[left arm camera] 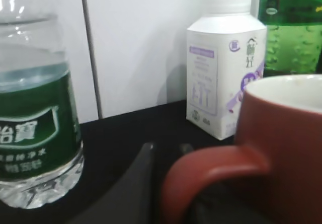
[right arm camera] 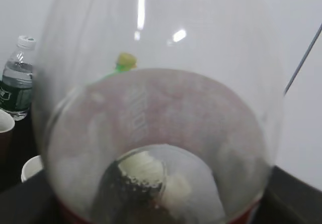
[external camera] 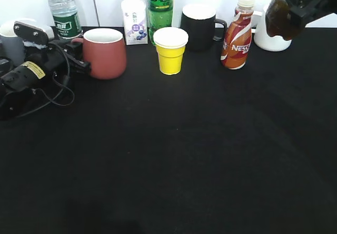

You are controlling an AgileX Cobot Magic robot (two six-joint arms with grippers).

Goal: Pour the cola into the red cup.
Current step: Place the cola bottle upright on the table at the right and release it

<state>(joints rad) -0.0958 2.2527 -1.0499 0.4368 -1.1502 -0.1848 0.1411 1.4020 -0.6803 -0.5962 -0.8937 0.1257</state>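
At the top right corner of the exterior view the right end effector (external camera: 303, 2) is clamped around the cola (external camera: 279, 17), holding the bottle lifted clear of the black worktop (external camera: 184, 150) and tilted, with only its dark lower part showing below the black fingers. The right wrist view looks straight through the clear bottle wall (right arm camera: 151, 123), which fills nearly the whole picture; the fingers themselves are dark blurs in the lower corners there, and some foam sits low in the bottle. On the far left the left end effector (external camera: 79, 55) lies low at the worktop with its fingers at the handle of the red cup (external camera: 105, 52); the left wrist view shows the curved red handle (left arm camera: 211, 168) just in front of a dark finger (left arm camera: 131, 194), but whether the fingers pinch the handle or merely flank it cannot be told. The red cup stands upright at the left of the back row, well apart from the cola, its white inside showing. Behind it stand a water bottle (external camera: 64, 13) and a small white carton (external camera: 134, 21), then a green soda bottle (external camera: 160, 5), a yellow paper cup (external camera: 170, 50), a black mug (external camera: 200, 26), a Nescafe bottle (external camera: 237, 34) and a white jug (external camera: 269, 37) just below the raised cola.
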